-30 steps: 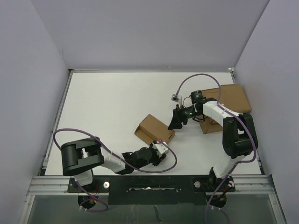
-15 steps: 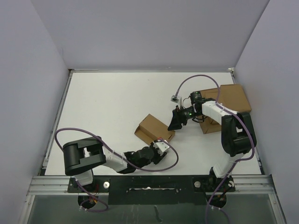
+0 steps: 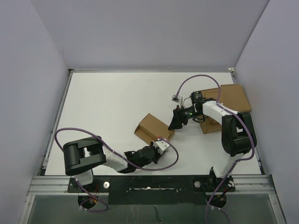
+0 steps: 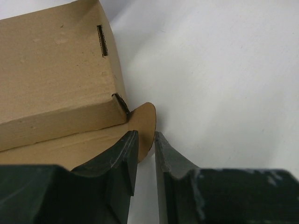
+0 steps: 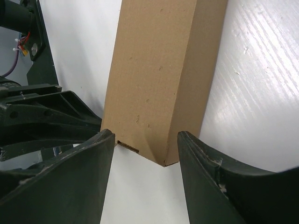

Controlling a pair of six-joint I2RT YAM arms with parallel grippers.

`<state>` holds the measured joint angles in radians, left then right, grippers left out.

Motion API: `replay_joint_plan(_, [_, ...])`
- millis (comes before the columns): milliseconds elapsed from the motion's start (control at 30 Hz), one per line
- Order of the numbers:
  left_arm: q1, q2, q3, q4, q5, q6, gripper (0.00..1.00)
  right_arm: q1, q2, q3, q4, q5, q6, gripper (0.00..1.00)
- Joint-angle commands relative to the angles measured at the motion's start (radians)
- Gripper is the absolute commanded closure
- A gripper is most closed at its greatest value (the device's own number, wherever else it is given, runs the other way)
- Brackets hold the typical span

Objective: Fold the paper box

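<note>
Left hand (image 4: 145, 135) was open just a crack around a flap (image 4: 145, 116) of the paper box (image 4: 56, 79), and right hand (image 5: 145, 135) was partly open.

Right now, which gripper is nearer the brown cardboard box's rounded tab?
Left. The left gripper straddles the rounded tab; the right gripper stands open around another corner of the brown cardboard box.

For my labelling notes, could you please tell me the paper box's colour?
The paper box is plain brown, clearest in the right wrist view.
</note>
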<state>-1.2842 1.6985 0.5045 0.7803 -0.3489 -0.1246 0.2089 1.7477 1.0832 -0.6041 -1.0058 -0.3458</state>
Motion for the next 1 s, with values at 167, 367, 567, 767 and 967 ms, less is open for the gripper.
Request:
replay_joint_plan(167, [0.008, 0.005, 0.025, 0.019, -0.027, -0.025, 0.9, -0.015, 0.012, 0.031, 0.02, -0.033, 0.029, 0.43])
replay_joint_plan(367, [0.01, -0.001, 0.022, 0.022, -0.028, -0.032, 0.94, -0.025, 0.032, 0.026, 0.033, -0.044, 0.052, 0.44])
replay_joint_plan(567, [0.014, -0.009, 0.017, 0.02, -0.027, -0.042, 0.95, -0.036, 0.049, 0.026, 0.039, -0.06, 0.068, 0.44])
replay_joint_plan(767, [0.023, -0.022, 0.016, 0.014, -0.022, -0.06, 0.96, -0.037, 0.071, 0.027, 0.035, -0.063, 0.07, 0.47])
replay_joint_plan(967, [0.036, -0.032, 0.013, 0.005, -0.017, -0.084, 0.98, -0.038, 0.099, 0.032, 0.021, -0.047, 0.067, 0.5])
